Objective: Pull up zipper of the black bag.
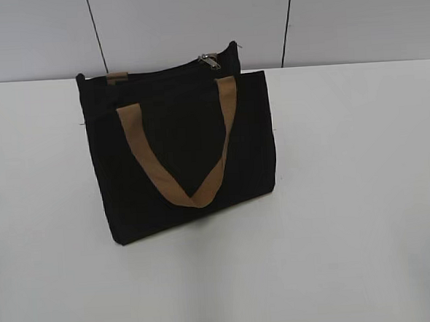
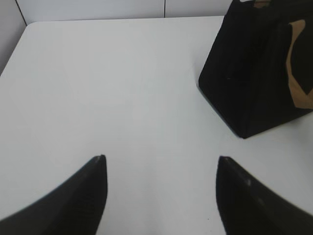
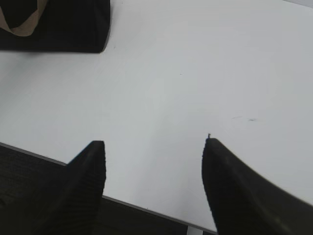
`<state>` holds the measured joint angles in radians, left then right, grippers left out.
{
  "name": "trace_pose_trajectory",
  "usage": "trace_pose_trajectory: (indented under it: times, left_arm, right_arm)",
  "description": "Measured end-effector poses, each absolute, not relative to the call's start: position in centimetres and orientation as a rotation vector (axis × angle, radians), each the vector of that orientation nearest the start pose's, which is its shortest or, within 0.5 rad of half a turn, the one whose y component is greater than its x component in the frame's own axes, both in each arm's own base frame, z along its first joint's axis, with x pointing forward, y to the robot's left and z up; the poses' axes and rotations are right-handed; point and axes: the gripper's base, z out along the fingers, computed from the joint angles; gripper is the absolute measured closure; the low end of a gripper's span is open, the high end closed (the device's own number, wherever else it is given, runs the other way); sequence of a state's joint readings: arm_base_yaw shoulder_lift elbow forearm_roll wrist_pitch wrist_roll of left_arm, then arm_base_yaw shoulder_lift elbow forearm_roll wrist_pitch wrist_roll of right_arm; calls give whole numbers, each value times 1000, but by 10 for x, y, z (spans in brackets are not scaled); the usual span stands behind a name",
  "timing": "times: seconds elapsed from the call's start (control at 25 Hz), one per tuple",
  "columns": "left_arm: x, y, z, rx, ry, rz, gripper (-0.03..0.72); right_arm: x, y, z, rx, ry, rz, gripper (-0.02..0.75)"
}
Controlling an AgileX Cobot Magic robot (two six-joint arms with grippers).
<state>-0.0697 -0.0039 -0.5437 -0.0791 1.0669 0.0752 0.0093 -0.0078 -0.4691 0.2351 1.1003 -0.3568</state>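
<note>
Zipper (image 1: 209, 60): small silver pull, on top edge of black bag (image 1: 181, 145), toward right end of that edge. Bag upright on white table (image 1: 363, 196), tan strap (image 1: 181, 152) drooping down front face. Soft fabric, probably light, likely to sag or slide under pull; best braced at top corner while other side pinches metal tab. Tab small, smooth, maybe slippery. Left gripper (image 2: 161, 164) spread wide, nothing held, bag well apart to its right. Right gripper (image 3: 154, 147) spread wide too, empty, near table's front edge

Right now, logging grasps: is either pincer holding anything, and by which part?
Nothing. Left pincer and right pincer are open, clear of the black bag.
</note>
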Motion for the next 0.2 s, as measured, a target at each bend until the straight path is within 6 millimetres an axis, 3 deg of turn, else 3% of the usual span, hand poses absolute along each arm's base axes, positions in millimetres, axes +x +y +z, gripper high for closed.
trace_pose_trajectory:
  times: [0.2]
  left_arm:
    - [-12, -6, 289, 152, 1996, -103, 167]
  right_arm:
    - [-6, 19, 267, -390, 2047, 75, 265]
